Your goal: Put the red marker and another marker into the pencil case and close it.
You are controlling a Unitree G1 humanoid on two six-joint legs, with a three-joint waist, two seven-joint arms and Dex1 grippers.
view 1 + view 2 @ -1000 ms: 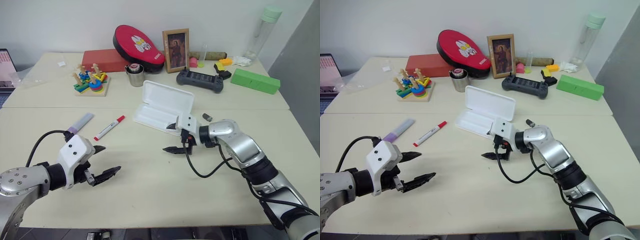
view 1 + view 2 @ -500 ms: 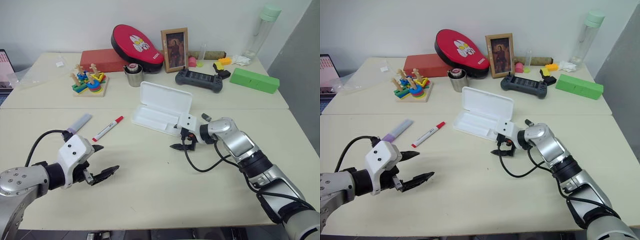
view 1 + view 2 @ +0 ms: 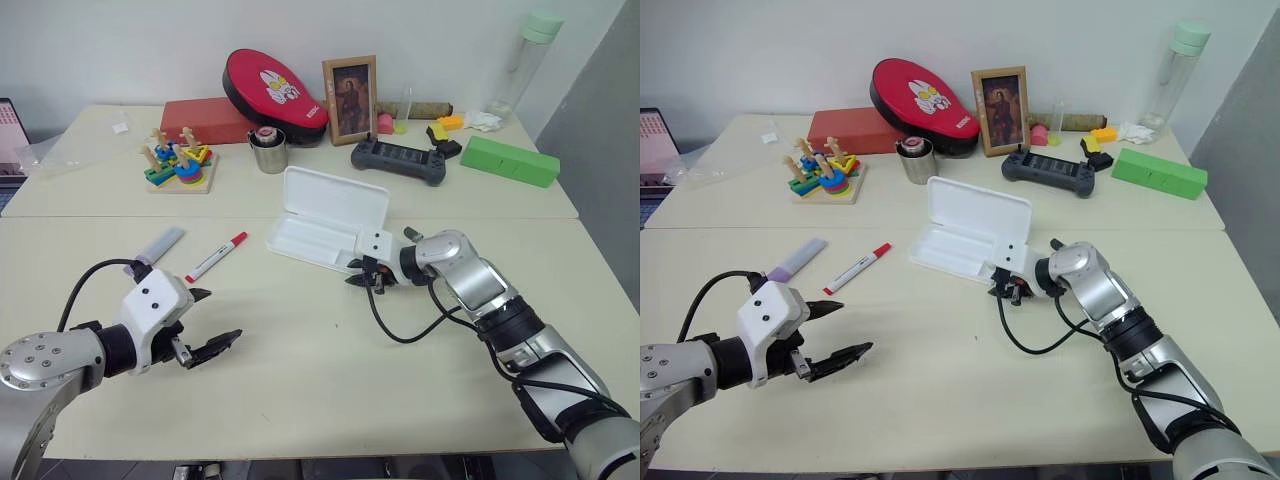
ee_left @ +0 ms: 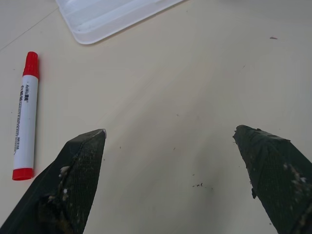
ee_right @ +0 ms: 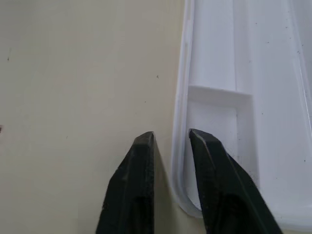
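The white pencil case [image 3: 325, 215] lies open in the middle of the table, lid raised at the back. My right gripper [image 3: 353, 280] is at its near right corner. The right wrist view shows that gripper [image 5: 170, 134] closing on the tray's rim [image 5: 181, 97], one finger inside and one outside. The red marker [image 3: 217, 256] lies on the table left of the case. The pale purple marker [image 3: 160, 243] lies further left. My left gripper [image 3: 222, 316] hovers open in front of both, nothing between its fingers. The left wrist view shows the red marker [image 4: 24, 117] beyond one fingertip.
Along the back stand a wooden stacking toy [image 3: 177, 164], a metal cup [image 3: 268, 151], a red box [image 3: 205, 120], a red pad [image 3: 275, 90], a picture frame [image 3: 350, 98], a black controller [image 3: 398, 161], a green box [image 3: 510, 160] and a bottle [image 3: 525, 60].
My right gripper has moved in to the case's near right corner and gone from wide open to nearly shut, still closing on the rim. The left gripper has stayed in place, open.
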